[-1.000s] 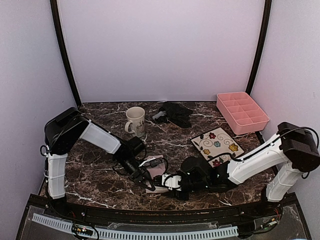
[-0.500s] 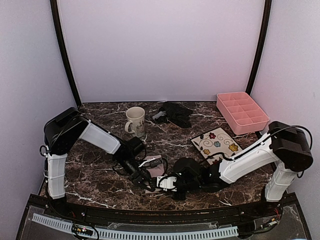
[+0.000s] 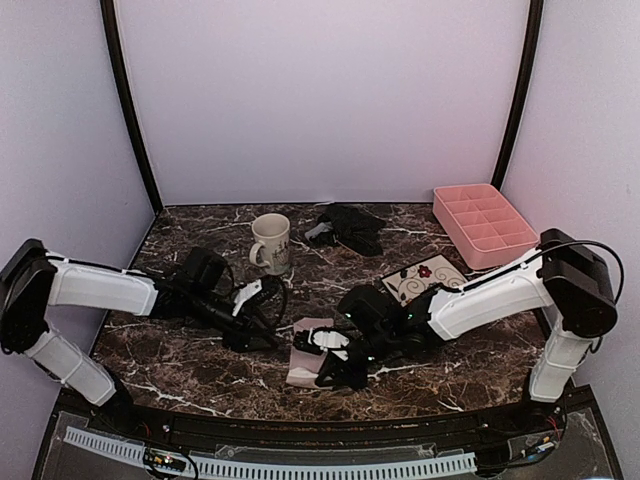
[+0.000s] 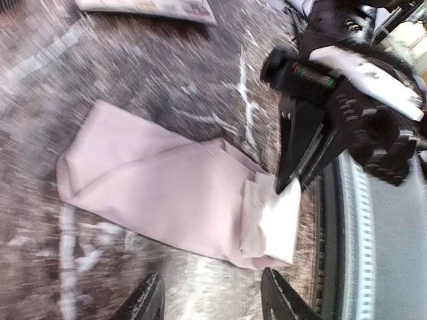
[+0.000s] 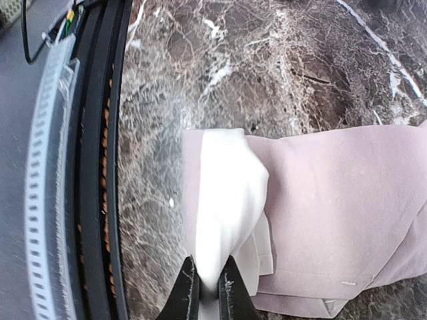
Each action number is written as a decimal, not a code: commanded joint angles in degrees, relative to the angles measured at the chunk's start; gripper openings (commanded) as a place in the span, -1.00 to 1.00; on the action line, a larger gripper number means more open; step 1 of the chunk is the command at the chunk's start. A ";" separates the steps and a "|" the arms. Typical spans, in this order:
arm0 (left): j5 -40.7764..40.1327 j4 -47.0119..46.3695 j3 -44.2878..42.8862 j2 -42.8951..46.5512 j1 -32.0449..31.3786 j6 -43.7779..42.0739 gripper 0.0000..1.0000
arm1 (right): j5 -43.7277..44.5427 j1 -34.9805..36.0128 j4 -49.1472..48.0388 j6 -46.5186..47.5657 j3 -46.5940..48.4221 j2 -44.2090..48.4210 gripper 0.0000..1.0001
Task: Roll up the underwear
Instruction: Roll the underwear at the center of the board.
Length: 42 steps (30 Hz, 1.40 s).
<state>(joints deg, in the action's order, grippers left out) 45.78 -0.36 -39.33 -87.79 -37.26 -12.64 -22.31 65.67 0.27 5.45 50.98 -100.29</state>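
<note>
Mug (image 3: 270,243) and black underwear (image 3: 347,226) are set at the back of the marble worktop (image 3: 180,365), the underwear bunched in a loose heap just right of the mug. A flowered plate (image 3: 425,275) is laid further right, and its near side is covered in the top view by the right arm (image 3: 490,295), which is stretched across it toward the front middle.

Pink underwear (image 4: 167,193) is spread flat near the front edge of the worktop, between the two arms. It is seen as a pale pink band folded lengthwise, with a white end nearest the edge. That white end is lifted into a small peak and is clamped between the closed fingers of the right end effector (image 5: 208,283). The left end effector (image 4: 213,297) is held just beside the cloth on the other side, its fingers apart and nothing gripped between them.

A pink tray (image 3: 485,225), divided into compartments, is placed at the back right corner. What the mug holds cannot be told.
</note>
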 commanded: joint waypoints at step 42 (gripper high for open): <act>-26.66 -4.41 2.14 -2.37 -26.74 -14.96 -0.81 | -31.23 -14.23 17.42 -18.27 17.86 -20.82 -0.66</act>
<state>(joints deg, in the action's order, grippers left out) 13.10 -12.64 -35.57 -89.78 -63.79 -31.00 -58.04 52.49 17.26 -11.79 69.84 -121.75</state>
